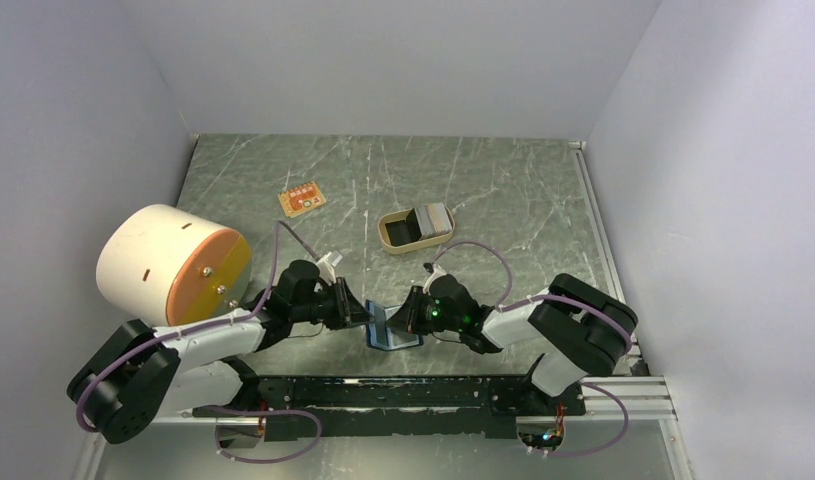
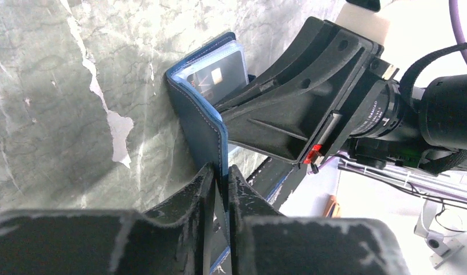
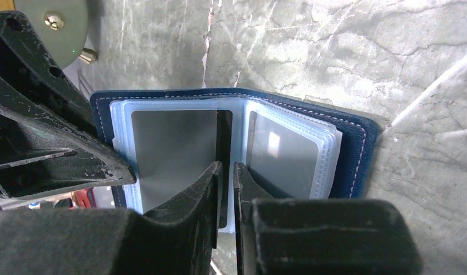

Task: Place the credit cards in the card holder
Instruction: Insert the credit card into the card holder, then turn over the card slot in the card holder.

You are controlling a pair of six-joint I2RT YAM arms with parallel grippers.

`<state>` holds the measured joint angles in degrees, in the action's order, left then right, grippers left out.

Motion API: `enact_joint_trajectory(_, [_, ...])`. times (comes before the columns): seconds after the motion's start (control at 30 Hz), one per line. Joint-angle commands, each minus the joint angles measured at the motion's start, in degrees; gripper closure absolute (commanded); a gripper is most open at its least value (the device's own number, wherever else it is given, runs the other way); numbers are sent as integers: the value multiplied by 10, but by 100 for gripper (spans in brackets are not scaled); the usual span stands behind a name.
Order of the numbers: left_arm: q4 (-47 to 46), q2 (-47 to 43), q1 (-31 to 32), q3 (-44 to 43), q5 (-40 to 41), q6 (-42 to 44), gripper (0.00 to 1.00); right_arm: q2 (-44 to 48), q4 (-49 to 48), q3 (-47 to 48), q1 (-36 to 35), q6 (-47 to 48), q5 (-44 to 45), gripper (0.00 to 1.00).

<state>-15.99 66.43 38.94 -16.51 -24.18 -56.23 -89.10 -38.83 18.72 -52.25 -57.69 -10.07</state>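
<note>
Clamps holder (image 3: 357, 149) with left gripper (image 2: 219, 183), pinches seemingly a card (image 3: 224, 143) with right gripper (image 3: 225, 177), with two already sleeved and cards (image 1: 432, 217) remaining in tray (image 1: 390, 243).

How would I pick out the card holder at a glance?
Look at the near edge of the green marbled table, where the two black arms meet. Between the left pincer and right pincer is the card holder, spread like a book. Only it is navy outside with pale clear sleeves inside.
</note>
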Motion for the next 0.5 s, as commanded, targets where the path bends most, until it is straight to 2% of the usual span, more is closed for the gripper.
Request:
enact_joint_trajectory(0.0, [-34, -12, -1, 4, -12, 3, 90, -11, -9, -3, -4, 0, 0, 83])
enact_joint_trajectory(0.23, [-69, -4, -1, 10, -27, 2, 91, -14, -11, -3, -4, -1, -2, 83])
enact_joint_trajectory(0.33, [-110, -4, -1, 20, -43, -4, 81, -15, -15, -5, -4, -2, -3, 83])
enact_joint_trajectory(0.47, [-120, -6, -1, 24, -46, -3, 79, -16, -17, -5, -3, -2, -3, 83])
